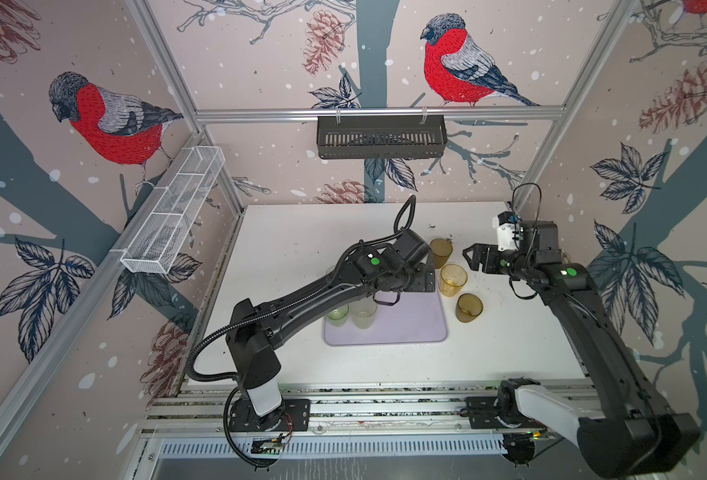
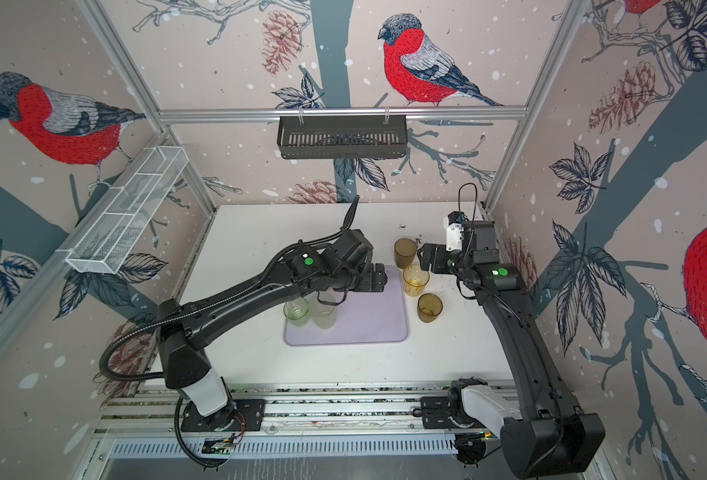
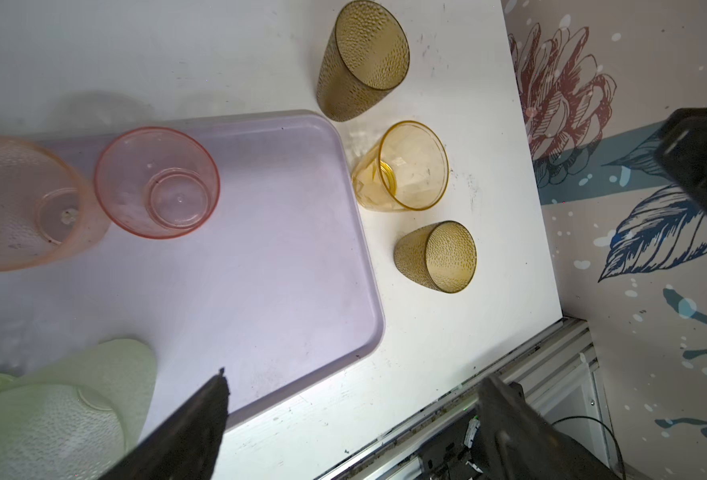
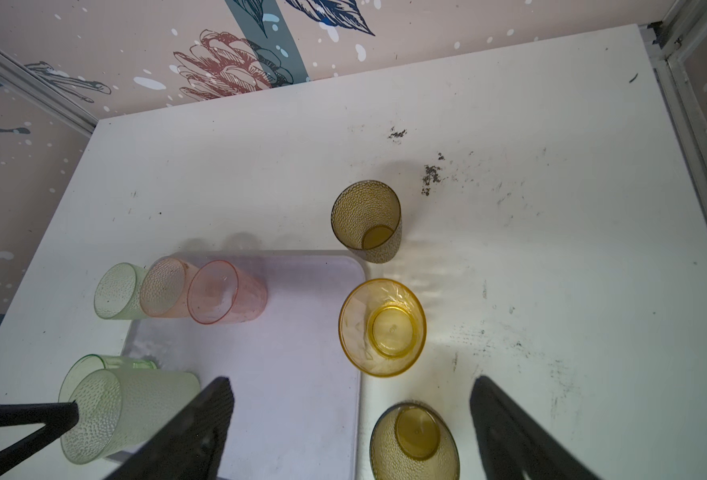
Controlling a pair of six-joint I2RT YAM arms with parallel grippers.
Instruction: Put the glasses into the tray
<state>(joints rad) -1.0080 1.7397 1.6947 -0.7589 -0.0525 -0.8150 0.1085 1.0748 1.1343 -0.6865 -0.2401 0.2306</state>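
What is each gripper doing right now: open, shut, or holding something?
Left gripper: open, holding nothing.
Right gripper: open, holding nothing.

The walls [image 1: 260, 62] have pale pink wallpaper with red-breasted birds [image 1: 455, 62], pine cones and dark blue leaves. Silver metal bars [image 1: 376, 113] frame the corners. A black slotted basket [image 1: 381, 137] hangs on the back bar, and a white wire basket [image 1: 173, 216] on the left wall. The white table [image 1: 302, 232] shows dark scuff marks [image 4: 430, 176].
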